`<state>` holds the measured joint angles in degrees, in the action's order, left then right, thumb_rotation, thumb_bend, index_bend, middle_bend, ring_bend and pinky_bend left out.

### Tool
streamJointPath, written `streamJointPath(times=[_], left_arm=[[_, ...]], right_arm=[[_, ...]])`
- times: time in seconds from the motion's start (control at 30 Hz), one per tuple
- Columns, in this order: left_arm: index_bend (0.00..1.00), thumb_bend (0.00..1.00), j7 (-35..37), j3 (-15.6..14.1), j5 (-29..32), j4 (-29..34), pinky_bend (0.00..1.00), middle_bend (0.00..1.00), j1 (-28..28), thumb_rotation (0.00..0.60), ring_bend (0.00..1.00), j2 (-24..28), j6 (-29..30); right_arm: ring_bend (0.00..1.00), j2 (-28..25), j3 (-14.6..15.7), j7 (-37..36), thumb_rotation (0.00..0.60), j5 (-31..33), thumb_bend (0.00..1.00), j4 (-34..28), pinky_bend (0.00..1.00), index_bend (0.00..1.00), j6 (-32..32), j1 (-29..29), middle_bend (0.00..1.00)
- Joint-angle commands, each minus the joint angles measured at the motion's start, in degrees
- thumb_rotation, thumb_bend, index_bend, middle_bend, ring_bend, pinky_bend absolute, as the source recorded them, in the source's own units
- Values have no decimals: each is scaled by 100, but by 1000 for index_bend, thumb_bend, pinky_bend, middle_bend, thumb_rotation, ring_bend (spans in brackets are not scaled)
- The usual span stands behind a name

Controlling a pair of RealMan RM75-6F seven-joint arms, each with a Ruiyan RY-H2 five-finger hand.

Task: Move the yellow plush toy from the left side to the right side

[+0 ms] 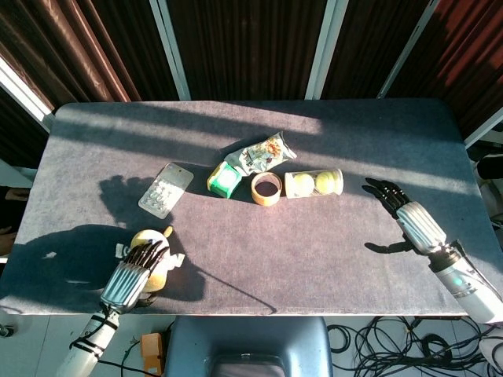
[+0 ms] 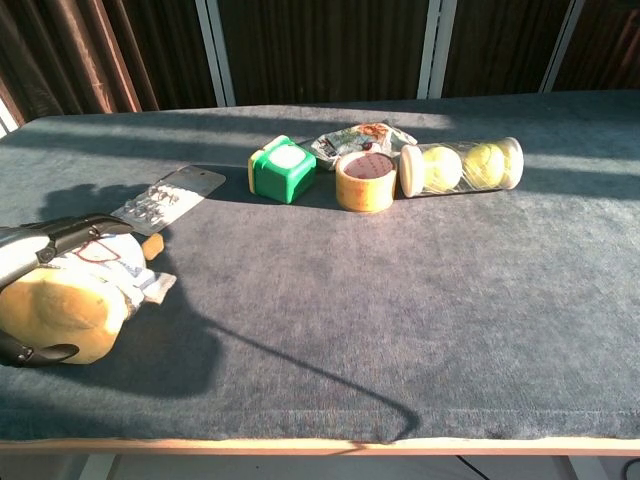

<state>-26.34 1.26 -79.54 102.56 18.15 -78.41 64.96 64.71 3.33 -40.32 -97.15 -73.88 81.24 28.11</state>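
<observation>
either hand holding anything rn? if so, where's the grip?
Left hand is closing over the yellow plush toy, fingers across its top and thumb low on its near side; it's not lifted. Right hand holds nothing, fingers apart.

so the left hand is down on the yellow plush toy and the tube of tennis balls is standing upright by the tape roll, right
Not quite. The left hand is on the yellow plush toy, but the tube of tennis balls lies on its side next to the tape roll, not upright. The chest view shows this most plainly.
</observation>
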Motion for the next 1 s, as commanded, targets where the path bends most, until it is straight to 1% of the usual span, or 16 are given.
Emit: streamJointPath(times=[0.03, 0.13, 0.2, 0.23, 0.3, 0.37, 0.47, 0.53, 0.6, 0.7, 0.8, 1.0], left_arm=[[0, 232, -90, 19, 260, 27, 122, 0, 66, 600, 0, 63, -126], [0, 231, -160, 44, 403, -36, 132, 0, 93, 600, 6, 28, -108], [0, 231, -248, 65, 458, -137, 167, 21, 100, 600, 45, -43, -44], [0, 231, -318, 83, 483, -231, 217, 52, 104, 600, 88, -109, 12], [0, 231, -393, 110, 520, -387, 367, 128, 105, 600, 184, -223, 99], [0, 232, -445, 131, 541, -562, 465, 188, 95, 600, 260, -343, 206], [14, 232, -441, 160, 526, -752, 581, 306, 71, 600, 379, -481, 367], [66, 232, -441, 184, 436, -902, 672, 399, 46, 600, 457, -585, 540], [171, 232, -447, 212, 305, -1093, 785, 526, 13, 600, 574, -739, 769], [320, 232, -345, 222, 150, -1276, 900, 660, -15, 600, 699, -918, 970], [403, 239, -181, 191, 65, -1359, 957, 731, -19, 600, 763, -960, 993], [446, 289, 15, 219, -133, -1268, 983, 763, 14, 600, 785, -863, 1087]], right_arm=[[0, -159, 160, 746, 600, -279, 0, -342, 0, 15, 502, -425, 0], [0, -167, 277, 1122, 600, -453, 0, -414, 0, 15, 751, -665, 0], [0, -165, 320, 1318, 600, -546, 0, -399, 0, 15, 893, -786, 0], [0, -173, 372, 1433, 600, -559, 0, -327, 0, 15, 925, -880, 0], [0, -178, 421, 1700, 600, -580, 0, -396, 0, 15, 987, -1018, 0], [0, -243, 486, 2036, 600, -468, 0, -511, 0, 16, 930, -1191, 0], [0, -368, 591, 2532, 600, -224, 0, -775, 0, 15, 784, -1457, 0], [0, -406, 606, 2799, 600, -59, 0, -955, 0, 15, 766, -1619, 0], [0, -440, 568, 3064, 600, 8, 0, -1116, 0, 15, 795, -1716, 0], [0, -417, 505, 3225, 600, 54, 0, -1223, 0, 15, 855, -1821, 0], [0, -404, 486, 3329, 600, 12, 0, -1253, 0, 15, 866, -1884, 0], [0, -400, 453, 3499, 600, -158, 0, -1230, 0, 15, 876, -1938, 0]])
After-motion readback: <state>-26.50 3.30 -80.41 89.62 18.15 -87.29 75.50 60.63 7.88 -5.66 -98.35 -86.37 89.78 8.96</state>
